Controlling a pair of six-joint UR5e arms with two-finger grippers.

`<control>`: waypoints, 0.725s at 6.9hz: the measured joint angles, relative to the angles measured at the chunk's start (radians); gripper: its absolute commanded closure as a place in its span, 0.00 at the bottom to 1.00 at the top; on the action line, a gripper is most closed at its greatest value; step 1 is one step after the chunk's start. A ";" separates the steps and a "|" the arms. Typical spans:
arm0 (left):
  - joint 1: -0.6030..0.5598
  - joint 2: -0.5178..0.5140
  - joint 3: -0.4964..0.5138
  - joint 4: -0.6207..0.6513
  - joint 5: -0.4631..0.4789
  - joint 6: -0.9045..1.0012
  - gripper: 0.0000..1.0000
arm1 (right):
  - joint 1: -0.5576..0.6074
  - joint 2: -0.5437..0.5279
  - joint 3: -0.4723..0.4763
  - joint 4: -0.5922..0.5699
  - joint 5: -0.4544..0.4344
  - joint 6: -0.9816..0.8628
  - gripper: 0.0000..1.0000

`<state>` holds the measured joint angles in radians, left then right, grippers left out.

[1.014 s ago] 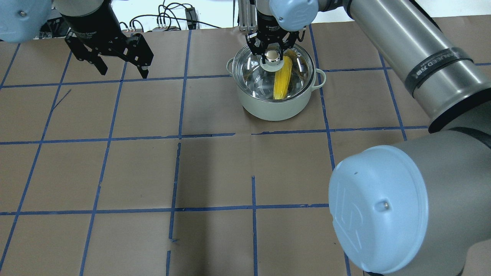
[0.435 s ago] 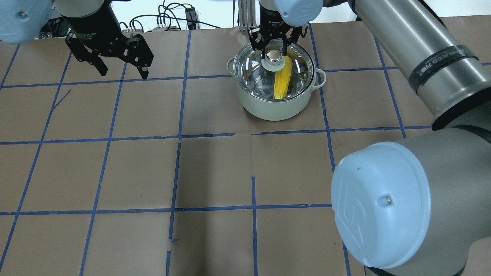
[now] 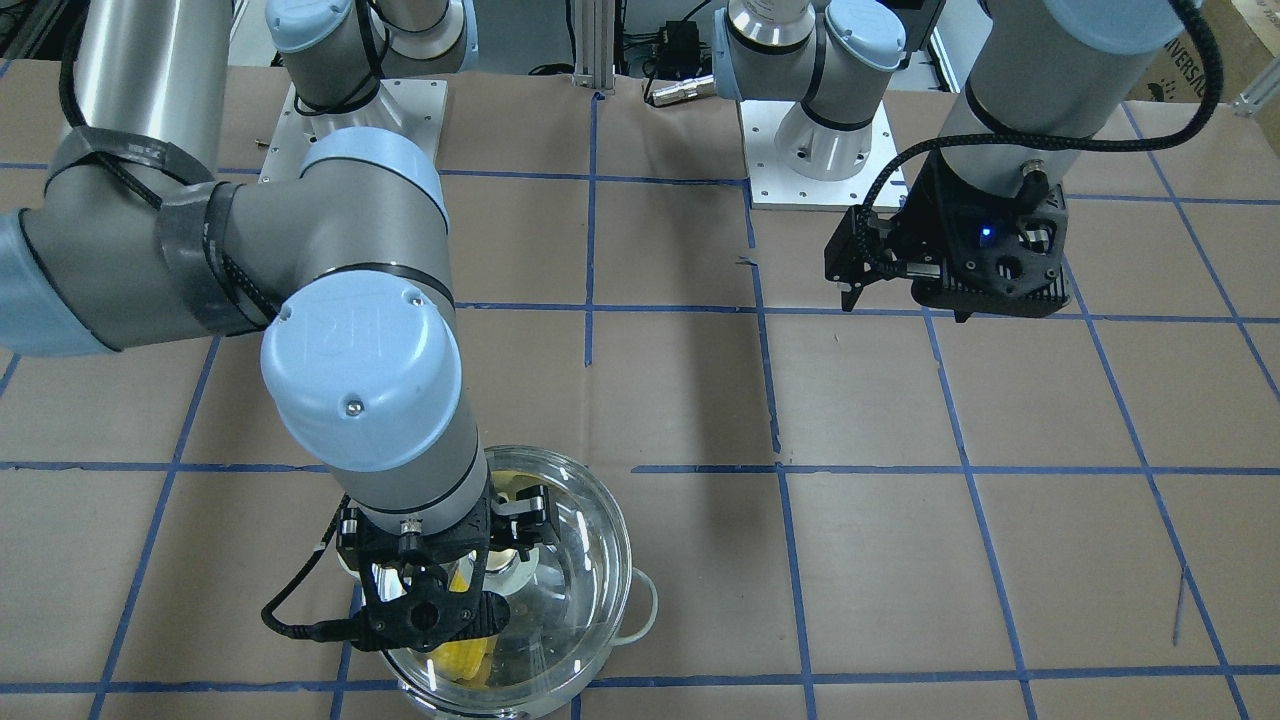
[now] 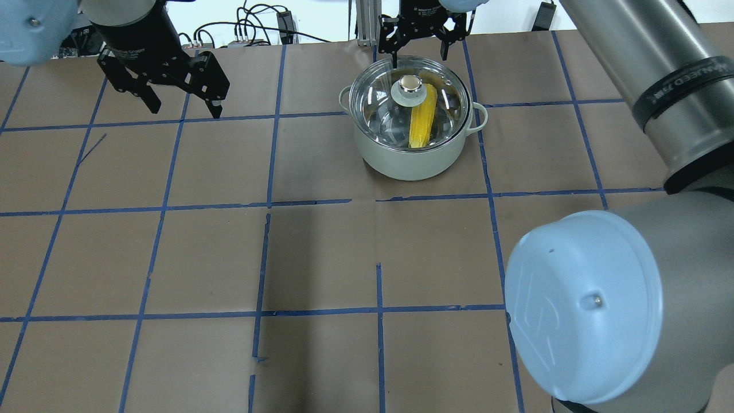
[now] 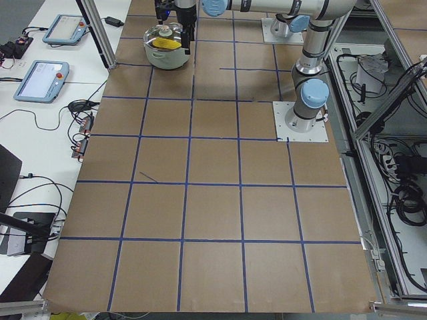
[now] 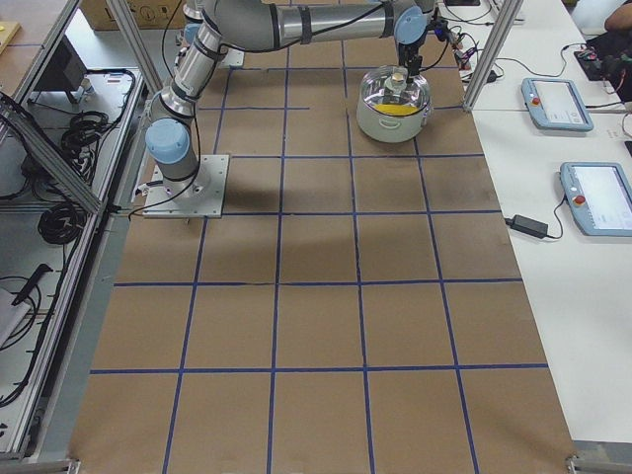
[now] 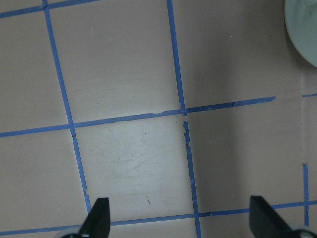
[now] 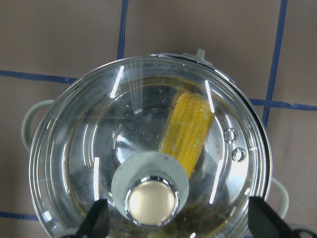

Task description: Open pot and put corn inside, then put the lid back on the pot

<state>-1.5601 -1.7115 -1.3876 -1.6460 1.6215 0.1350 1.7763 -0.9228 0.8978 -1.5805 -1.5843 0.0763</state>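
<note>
The pot (image 4: pixel 410 158), pale outside and shiny inside, stands at the table's far side with two small looped handles. The clear glass lid (image 4: pixel 444 94) sits on it, its silvery knob (image 4: pixel 409 85) free. The yellow corn (image 4: pixel 422 117) lies inside the pot, seen through the glass. My right gripper (image 4: pixel 420 55) is open and empty, above the lid and just beyond the knob. In the right wrist view the lid (image 8: pixel 84 148), knob (image 8: pixel 151 201) and corn (image 8: pixel 188 131) lie below the spread fingers. My left gripper (image 4: pixel 186 109) is open and empty, far to the pot's left.
The table is brown paper with a blue tape grid (image 4: pixel 269 203). Cables and connectors (image 4: pixel 258 28) lie beyond the far edge. The left wrist view shows bare table and the pot's edge (image 7: pixel 304 25) at the top right. My right arm's elbow (image 4: pixel 585 298) fills the overhead view's lower right.
My right gripper has drawn up and back from the lid's knob, which now stands free. The lid, pot and corn have stayed in place. The left arm has not moved.
</note>
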 measured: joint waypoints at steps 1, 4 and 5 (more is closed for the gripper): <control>0.000 0.001 -0.001 0.000 0.000 0.000 0.00 | -0.007 -0.033 -0.012 0.038 -0.002 -0.019 0.00; 0.000 0.001 -0.004 0.000 0.000 0.000 0.00 | -0.061 -0.226 0.153 0.047 -0.002 -0.079 0.00; 0.000 0.003 -0.005 0.000 0.000 0.000 0.00 | -0.096 -0.317 0.254 0.038 0.002 -0.083 0.00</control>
<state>-1.5601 -1.7088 -1.3927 -1.6460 1.6214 0.1350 1.6806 -1.2400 1.1513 -1.5422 -1.5826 -0.0068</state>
